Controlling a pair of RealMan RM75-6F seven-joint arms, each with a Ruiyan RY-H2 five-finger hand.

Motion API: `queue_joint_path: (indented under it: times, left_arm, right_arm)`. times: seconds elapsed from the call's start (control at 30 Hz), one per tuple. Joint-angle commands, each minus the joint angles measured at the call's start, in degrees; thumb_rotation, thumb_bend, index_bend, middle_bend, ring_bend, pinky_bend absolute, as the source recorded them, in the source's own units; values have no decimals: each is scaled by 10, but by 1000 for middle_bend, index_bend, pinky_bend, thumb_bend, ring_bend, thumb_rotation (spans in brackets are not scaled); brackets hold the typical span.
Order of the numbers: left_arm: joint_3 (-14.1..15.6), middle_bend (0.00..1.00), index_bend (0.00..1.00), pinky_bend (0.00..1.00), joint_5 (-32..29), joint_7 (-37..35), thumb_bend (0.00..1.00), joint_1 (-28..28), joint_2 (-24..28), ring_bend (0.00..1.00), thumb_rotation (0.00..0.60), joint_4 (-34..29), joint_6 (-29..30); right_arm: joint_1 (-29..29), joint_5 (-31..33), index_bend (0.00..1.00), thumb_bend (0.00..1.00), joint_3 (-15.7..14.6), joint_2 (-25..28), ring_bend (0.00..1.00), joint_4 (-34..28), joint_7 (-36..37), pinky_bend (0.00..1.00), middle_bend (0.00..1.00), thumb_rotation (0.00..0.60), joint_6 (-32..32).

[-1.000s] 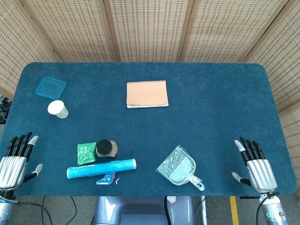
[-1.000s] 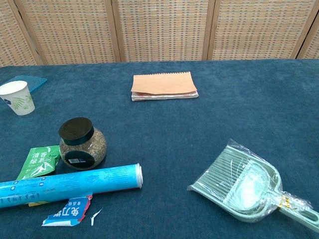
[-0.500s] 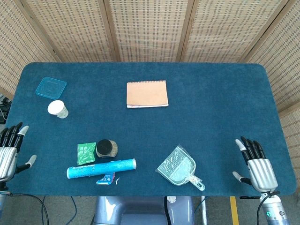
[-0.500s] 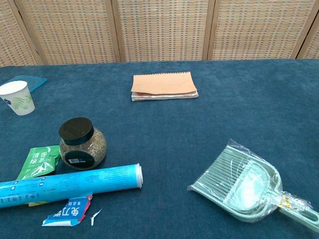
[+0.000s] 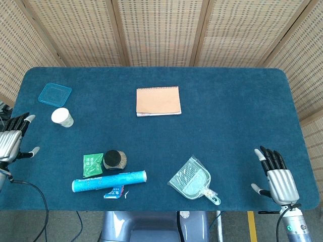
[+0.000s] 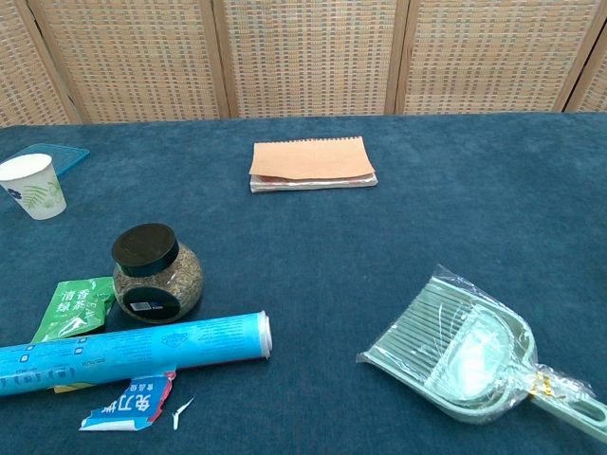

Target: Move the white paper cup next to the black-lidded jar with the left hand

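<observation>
The blue-felt desk (image 5: pixel 227 101) carries every item. The round glass jar with a black lid (image 5: pixel 115 160) stands near the front left, touching a green sachet (image 5: pixel 92 165) on its left side. The white paper cup (image 5: pixel 62 117) stands upright, well apart from the jar, beside a flat blue plastic lid (image 5: pixel 54 93). The left hand (image 5: pixel 11 142) is empty, fingers spread, near the cup. Approach the cup from the side and close gently; thin paper probably crushes easily. The right hand (image 5: pixel 276 176) lies open and empty.

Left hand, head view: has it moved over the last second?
Yes. The left hand has moved up the table's left edge, away from the robot, toward the white paper cup.
</observation>
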Motion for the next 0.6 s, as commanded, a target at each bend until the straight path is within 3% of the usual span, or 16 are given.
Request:
queue_joint_path:
  times: [0.03,0.33,0.6]
  left_arm:
    - [-16,0,10,0,-45,6,280,-46,0,0,600,42,-62]
    - [-21,0,64,0,-131,52,289,-120,-25,0,600,121,-176]
    - [-10,0,89,0,-187,79,292,-165,-58,0,600,187,-238]
  right_arm:
    - [2,3,0,4,0,-2,0,3,-1,0,0,600,-6]
    - [8,17,0,4,5,-6,0,11,2,0,0,600,-19]
    - [13,31,0,4,8,-9,0,19,3,0,0,600,-34]
